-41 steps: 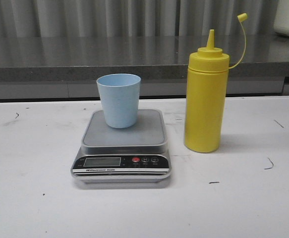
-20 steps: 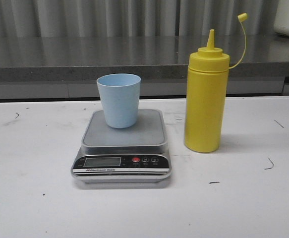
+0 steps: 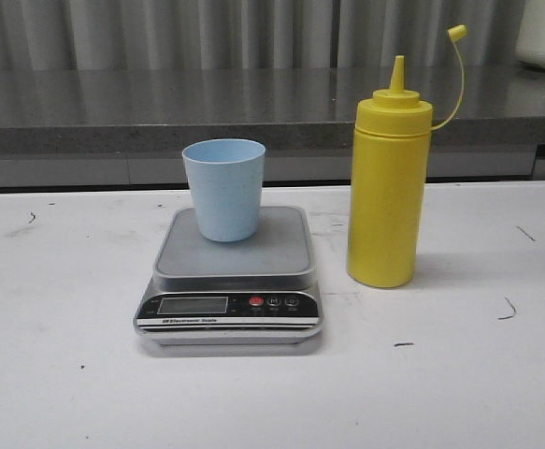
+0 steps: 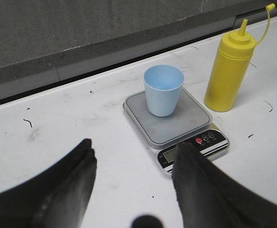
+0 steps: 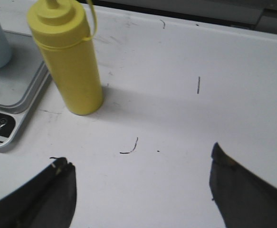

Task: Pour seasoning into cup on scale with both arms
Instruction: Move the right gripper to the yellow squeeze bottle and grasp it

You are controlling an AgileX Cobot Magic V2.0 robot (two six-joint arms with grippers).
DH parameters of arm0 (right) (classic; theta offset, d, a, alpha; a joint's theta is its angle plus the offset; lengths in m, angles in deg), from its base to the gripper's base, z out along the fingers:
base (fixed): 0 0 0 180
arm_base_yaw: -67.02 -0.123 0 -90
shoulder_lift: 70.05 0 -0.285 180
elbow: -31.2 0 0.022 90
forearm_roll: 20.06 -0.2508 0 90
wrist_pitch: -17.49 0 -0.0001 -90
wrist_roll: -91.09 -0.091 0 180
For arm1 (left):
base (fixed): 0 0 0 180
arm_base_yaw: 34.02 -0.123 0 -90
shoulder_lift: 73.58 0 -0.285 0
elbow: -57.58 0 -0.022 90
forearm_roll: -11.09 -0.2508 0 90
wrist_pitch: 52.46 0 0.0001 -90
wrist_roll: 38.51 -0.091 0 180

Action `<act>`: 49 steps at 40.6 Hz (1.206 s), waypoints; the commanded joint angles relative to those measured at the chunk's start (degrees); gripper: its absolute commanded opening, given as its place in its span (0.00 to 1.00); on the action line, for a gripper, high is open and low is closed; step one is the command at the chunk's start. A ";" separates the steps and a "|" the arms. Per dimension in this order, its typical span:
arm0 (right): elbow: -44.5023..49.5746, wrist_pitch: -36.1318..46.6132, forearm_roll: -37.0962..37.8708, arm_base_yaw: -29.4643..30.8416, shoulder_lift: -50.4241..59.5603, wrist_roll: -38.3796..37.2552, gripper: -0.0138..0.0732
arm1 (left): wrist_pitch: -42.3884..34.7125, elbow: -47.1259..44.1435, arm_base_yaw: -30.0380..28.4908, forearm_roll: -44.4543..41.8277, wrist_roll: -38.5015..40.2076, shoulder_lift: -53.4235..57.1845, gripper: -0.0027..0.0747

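Both grippers, left gripper (image 4: 133, 178) and right gripper (image 5: 140, 183), hang spread and empty, well short of the yellow squeeze bottle (image 3: 388, 187) upright beside the scale (image 3: 232, 276); probably soft-walled, so grip mid-body gently.

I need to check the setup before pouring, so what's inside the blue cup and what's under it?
The blue cup stands upright on the scale, on its grey platform. The left wrist view shows only pale blue inner wall, no visible contents; the cup's very bottom is hidden from view.
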 commanded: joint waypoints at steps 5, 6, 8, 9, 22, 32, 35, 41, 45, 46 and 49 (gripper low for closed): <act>-2.22 7.35 -1.68 -6.64 -3.32 0.78 0.85 | -4.88 1.39 0.41 0.27 0.03 -0.21 0.51; -2.09 8.17 -2.03 -7.54 -4.25 0.78 0.85 | -4.88 1.39 0.41 0.27 0.03 -0.21 0.51; -1.94 9.43 -2.52 -8.80 -5.45 0.78 0.85 | -4.88 1.39 0.41 0.27 0.03 -0.21 0.51; -1.72 10.53 -2.74 -9.56 -6.29 0.78 0.85 | -4.88 1.39 0.41 0.27 0.03 -0.21 0.51; 7.67 40.38 -3.33 -14.78 -16.20 0.72 0.85 | -4.88 1.39 0.41 0.27 0.03 -0.21 0.51; 10.85 54.85 -3.33 -14.78 -26.33 0.21 0.85 | -4.88 1.39 0.41 0.27 0.03 -0.21 0.51; 10.87 58.72 -3.27 -14.78 -30.00 -0.97 0.85 | -4.88 1.39 0.41 0.27 0.03 -0.21 0.51; 10.87 67.31 -3.17 -14.78 -37.17 -1.82 0.85 | -4.88 1.39 0.41 0.27 0.03 -0.21 0.51; 10.87 75.14 -2.24 -14.78 -41.91 -3.49 0.85 | -4.88 1.39 0.41 0.27 0.03 -0.21 0.51; 10.87 76.73 -1.83 -14.78 -43.12 -3.87 0.85 | -4.88 1.39 0.41 0.27 0.03 -0.21 0.51; 10.87 81.99 -0.64 -14.78 -46.09 -5.11 0.85 | -4.88 1.39 0.41 0.27 0.03 -0.21 0.51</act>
